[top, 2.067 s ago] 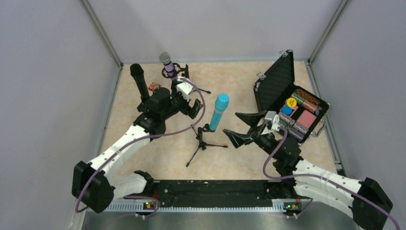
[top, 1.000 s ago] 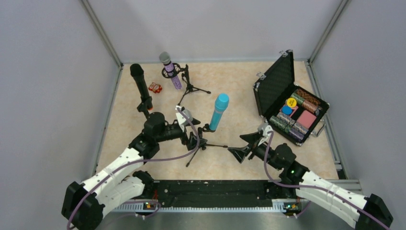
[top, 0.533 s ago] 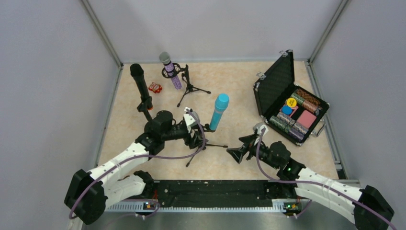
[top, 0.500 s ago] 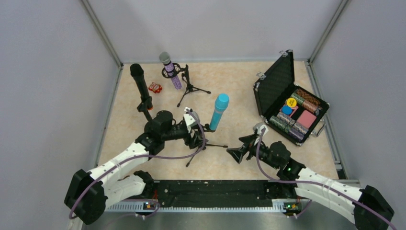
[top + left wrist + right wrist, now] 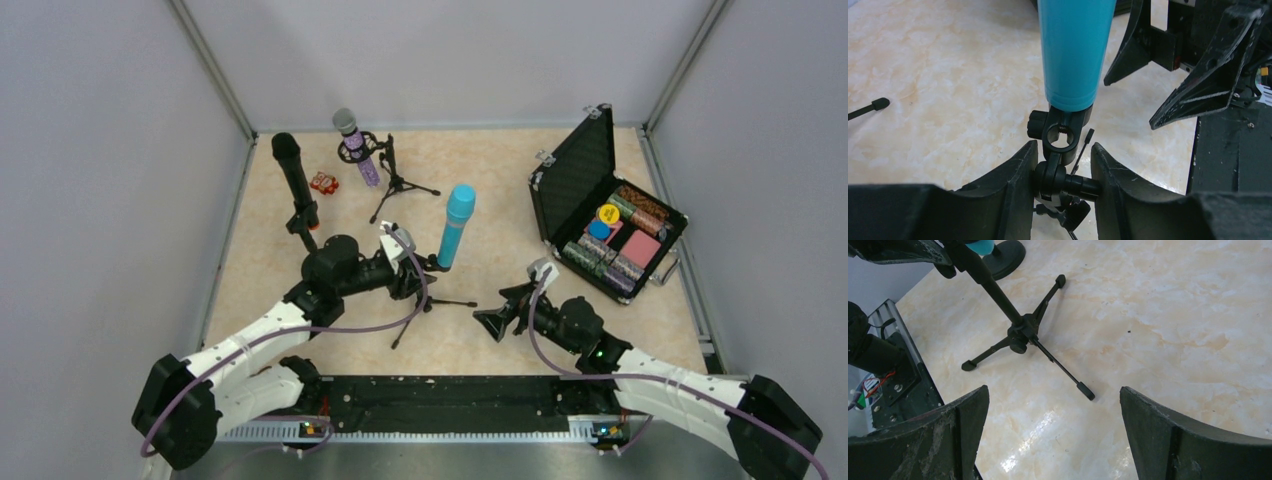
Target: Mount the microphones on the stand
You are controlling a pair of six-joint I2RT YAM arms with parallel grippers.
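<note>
Microphones stand raised on mounts across the beige marble-patterned tabletop (image 5: 500, 170) in the overhead view. The turquoise stick microphone (image 5: 458, 226) sits nearly upright in the clip of a black tripod stand (image 5: 424, 297) near the middle. The black microphone with an orange end (image 5: 294, 180) rises at the far left. The glittery purple microphone with a silver mesh head (image 5: 354, 146) leans in a ring mount at the back, with a small red object (image 5: 322, 182) lying between those two. An open black case (image 5: 603, 205) of coloured chips rests at the right. The left gripper (image 5: 408, 272) reaches in low at the stand's neck, just under the turquoise body, while the right gripper (image 5: 500, 308) hangs nearby to the right, apart from the stand. From the left wrist, the left gripper (image 5: 1063, 148) is drawn in narrow around the stand's swivel joint (image 5: 1058, 176), a finger pressed to each side, the turquoise body directly above. From the right wrist, the right gripper (image 5: 1053, 390) is spread wide and holds nothing, with the stand's three legs (image 5: 1020, 333) planted on the tabletop beyond it.
</note>
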